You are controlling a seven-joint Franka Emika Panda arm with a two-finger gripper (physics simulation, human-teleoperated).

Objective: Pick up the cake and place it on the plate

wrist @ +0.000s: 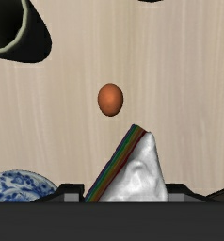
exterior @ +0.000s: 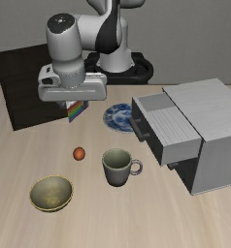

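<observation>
the light wooden table [exterior: 20, 165] runs pale and flat under everything, its planks plain in the wrist view [wrist: 180, 85]. a grey wall stands behind it. a black box [exterior: 25, 82] sits at the back on the exterior view's left, and a grey boxy cabinet [exterior: 190, 131] takes up the exterior view's right, its ribbed front part jutting out toward the middle.

my claw [exterior: 76, 101] is clenched on the wedge of white-frosted cake with a rainbow-striped side [exterior: 77, 112], a finger against each flank of it [wrist: 133, 169]. the cake stands point-down from my hand, just in front of the black box; i cannot tell whether it is off the wood.

the round blue-and-white patterned plate [exterior: 117, 118] lies beside the cake toward the exterior view's right, apart from it, and its far rim is just beside the cabinet's jutting corner. in the wrist view the plate [wrist: 20, 185] shows close by my finger.

farther forward lie a small brown egg-shaped ball [exterior: 79, 153] [wrist: 109, 99], a grey-green mug [exterior: 117, 167] with its handle toward the cabinet, and an olive-green bowl [exterior: 51, 194] [wrist: 15, 33] near the front edge. bare wood lies between cake and plate, and between the ball and the black box.
</observation>
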